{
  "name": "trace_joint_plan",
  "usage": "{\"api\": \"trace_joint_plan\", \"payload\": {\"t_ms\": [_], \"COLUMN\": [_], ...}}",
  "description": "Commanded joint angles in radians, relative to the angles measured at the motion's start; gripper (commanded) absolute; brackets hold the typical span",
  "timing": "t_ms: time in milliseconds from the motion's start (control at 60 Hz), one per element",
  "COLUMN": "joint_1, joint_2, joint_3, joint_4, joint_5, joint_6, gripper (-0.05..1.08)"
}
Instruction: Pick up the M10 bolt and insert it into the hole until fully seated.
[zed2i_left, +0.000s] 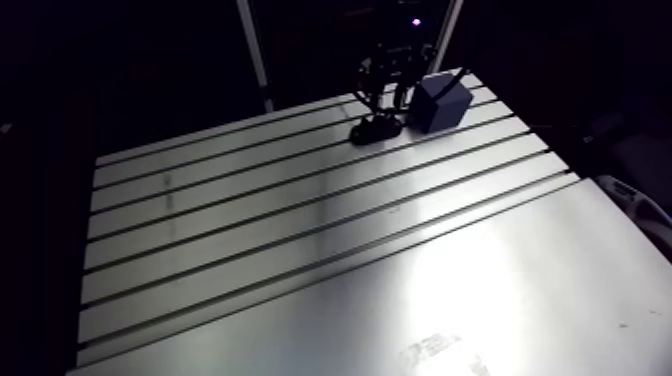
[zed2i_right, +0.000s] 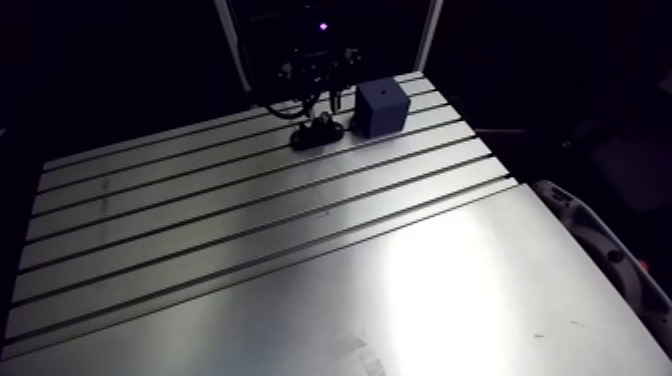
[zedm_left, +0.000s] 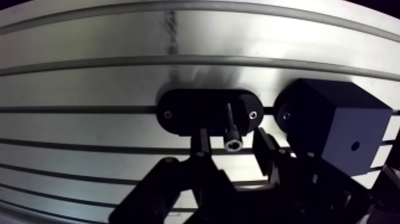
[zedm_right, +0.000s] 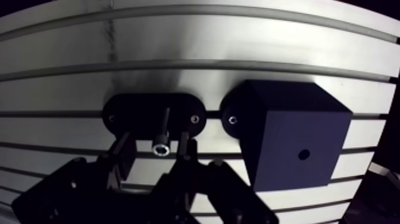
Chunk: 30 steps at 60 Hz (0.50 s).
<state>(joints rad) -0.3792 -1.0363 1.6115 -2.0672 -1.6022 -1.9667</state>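
Note:
The M10 bolt (zedm_left: 231, 126) stands in a black oval holder (zedm_left: 184, 113) on the table, its socket head facing the wrist camera. My gripper (zedm_left: 232, 142) is open and hangs just over it, one finger on each side of the bolt head with a small gap on both sides. Right beside the holder sits a dark blue cube (zedm_left: 333, 125) with a small round hole (zedm_left: 355, 145) in one face. In the arm view the gripper (zed2i_left: 385, 100) is at the table's far edge, above the holder (zed2i_left: 375, 130) and next to the cube (zed2i_left: 440, 103).
The slotted aluminium table (zed2i_left: 300, 250) has long grooves running across it, and a smooth plate (zed2i_left: 480, 290) covers its near part. Holder and cube sit close to the far edge, with upright frame posts (zed2i_left: 255, 50) just behind.

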Motion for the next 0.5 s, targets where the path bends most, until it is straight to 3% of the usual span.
{"api": "trace_joint_plan", "payload": {"t_ms": [17,500], "joint_1": [-0.001,-0.001], "joint_2": [0.002,0.003], "joint_3": [0.001,0.002], "joint_4": [-0.001,-0.001], "joint_5": [0.000,0.000], "joint_6": [-0.001,-0.001], "gripper": [0.52,0.55]}}
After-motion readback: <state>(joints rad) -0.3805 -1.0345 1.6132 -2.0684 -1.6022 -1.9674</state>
